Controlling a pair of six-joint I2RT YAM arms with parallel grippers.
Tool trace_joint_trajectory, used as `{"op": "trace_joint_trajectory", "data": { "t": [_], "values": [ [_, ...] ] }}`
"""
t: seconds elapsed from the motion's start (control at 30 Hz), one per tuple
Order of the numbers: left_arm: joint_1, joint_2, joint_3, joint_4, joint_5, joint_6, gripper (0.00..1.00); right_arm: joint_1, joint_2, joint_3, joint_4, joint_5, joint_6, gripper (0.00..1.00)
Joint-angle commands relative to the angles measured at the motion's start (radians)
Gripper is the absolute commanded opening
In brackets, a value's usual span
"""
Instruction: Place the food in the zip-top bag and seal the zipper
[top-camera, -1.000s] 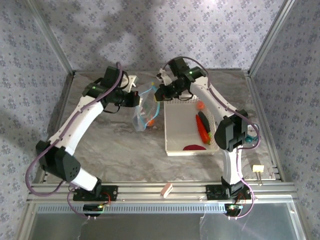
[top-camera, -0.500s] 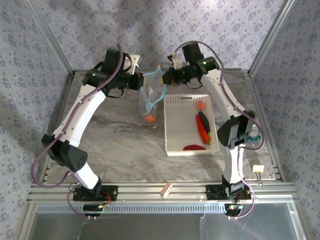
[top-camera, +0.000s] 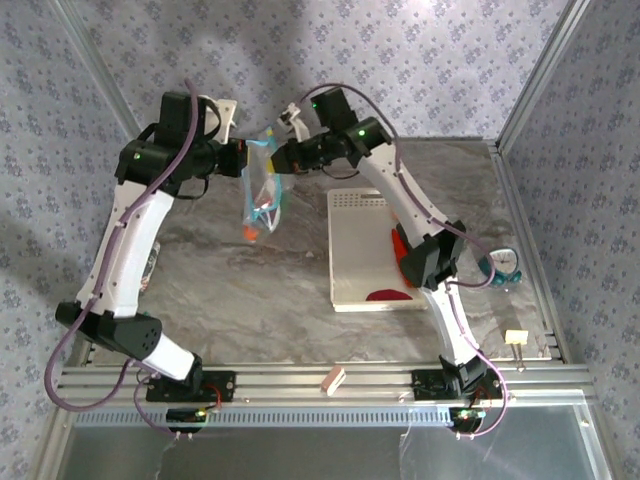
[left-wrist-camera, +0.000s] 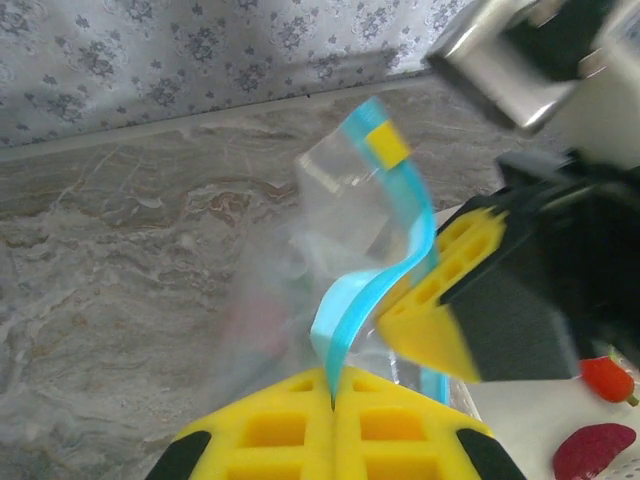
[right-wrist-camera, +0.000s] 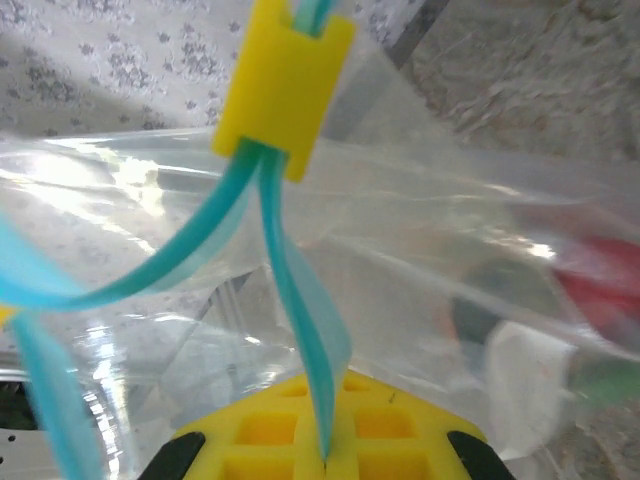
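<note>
Your zip-top bag (top-camera: 258, 195) is up off the surface, hanging at the far side, left of centre, strung between the 2 arms. Its blue zipper (left-wrist-camera: 375, 270) curls loose, and on the right wrist camera the 2 strips stand apart below the yellow slider (right-wrist-camera: 283, 90), so I judge the mouth unsealed. An orange piece (top-camera: 248, 232) sags at the bottom of the bag, with blurred red and green shapes higher up that I can't name.

Your left gripper (left-wrist-camera: 333, 400) has its pads pressed together on the zipper strip. Your right gripper (right-wrist-camera: 325, 455) pinches the same strip from the other side, the 2 grippers close to each other.

Now the step: the bag is being carried by its mouth, part loaded. A dark red slice (top-camera: 385, 295) and a red chili (top-camera: 400, 245) lie in the white basket (top-camera: 355, 225), just right of the bag. So I'd say loading isn't finished. Your next move calls for setting the bag down with its mouth held open, freeing 1 gripper to fetch those pieces. Sealing comes after that.

Below it all is a grey marbled table (top-camera: 250, 290). Patterned walls (top-camera: 450, 60) close it in, and an aluminium frame (top-camera: 300, 382) runs along the near edge.
</note>
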Motion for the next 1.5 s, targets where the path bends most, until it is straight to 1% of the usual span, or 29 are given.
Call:
{"op": "trace_joint_trajectory", "data": {
  "t": [0.0, 0.1, 0.17, 0.23, 0.33, 0.5, 0.67, 0.7, 0.77, 0.83, 0.87, 0.9, 0.97, 1.03, 1.07, 1.17, 1.23, 1.3, 1.4, 1.47],
  "values": [
    [0.004, -0.032, 0.037, -0.012, 0.023, 0.018, 0.0, 0.002, 0.026, 0.021, 0.002, -0.046, 0.021, 0.01],
    [-0.012, -0.017, -0.003, 0.018, 0.089, -0.005, 0.0, -0.02, 0.002, -0.032, -0.064, -0.037, -0.053, 0.01],
    [-0.035, -0.008, -0.077, 0.056, 0.111, -0.017, 0.0, -0.043, -0.037, -0.116, -0.052, 0.002, -0.062, 0.01],
    [-0.054, 0.007, -0.134, 0.096, 0.139, -0.033, 0.0, -0.074, -0.092, -0.24, -0.013, 0.054, -0.065, 0.01],
    [-0.074, 0.041, -0.203, 0.15, 0.17, -0.057, 0.0, -0.116, -0.125, -0.344, 0.014, 0.052, -0.068, 0.04],
    [-0.09, 0.112, -0.253, 0.185, 0.21, -0.074, 0.0, -0.16, -0.114, -0.402, -0.001, 0.038, -0.09, 0.08],
    [-0.101, 0.145, -0.264, 0.214, 0.226, -0.084, 0.0, -0.186, -0.108, -0.413, -0.029, 0.074, -0.109, 0.1],
    [-0.102, 0.149, -0.266, 0.22, 0.228, -0.086, 0.0, -0.194, -0.116, -0.42, -0.033, 0.089, -0.112, 0.15],
    [-0.104, 0.153, -0.273, 0.232, 0.23, -0.091, 0.0, -0.206, -0.139, -0.449, -0.021, 0.108, -0.11, 0.27],
    [-0.104, 0.155, -0.287, 0.253, 0.241, -0.098, 0.0, -0.217, -0.173, -0.493, 0.004, 0.122, -0.106, 0.47],
    [-0.103, 0.155, -0.294, 0.264, 0.247, -0.102, 0.0, -0.222, -0.198, -0.525, 0.02, 0.132, -0.106, 0.53],
    [-0.104, 0.157, -0.301, 0.275, 0.252, -0.106, 0.0, -0.224, -0.219, -0.55, 0.032, 0.145, -0.105, 0.56],
    [-0.104, 0.16, -0.314, 0.293, 0.262, -0.111, 0.0, -0.226, -0.271, -0.604, 0.055, 0.199, -0.103, 0.58],
    [-0.105, 0.161, -0.328, 0.313, 0.269, -0.12, 0.0, -0.225, -0.349, -0.678, 0.09, 0.291, -0.099, 0.59],
    [-0.105, 0.161, -0.334, 0.321, 0.272, -0.123, 0.0, -0.221, -0.381, -0.708, 0.095, 0.352, -0.099, 0.59],
    [-0.105, 0.154, -0.354, 0.335, 0.279, -0.128, 0.0, -0.191, -0.515, -0.829, 0.087, 0.614, -0.095, 0.6],
    [-0.106, 0.151, -0.367, 0.335, 0.284, -0.126, 0.0, -0.167, -0.576, -0.899, 0.045, 0.768, -0.093, 0.6],
    [-0.109, 0.151, -0.378, 0.335, 0.286, -0.121, 0.0, -0.148, -0.611, -0.964, -0.012, 0.875, -0.088, 0.59],
    [-0.111, 0.154, -0.391, 0.364, 0.292, -0.116, 0.0, -0.125, -0.636, -1.072, -0.106, 0.989, -0.05, 0.59],
    [-0.111, 0.157, -0.396, 0.362, 0.295, -0.111, 0.0, -0.112, -0.647, -1.149, -0.145, 0.999, -0.026, 0.6]
  ]
}}
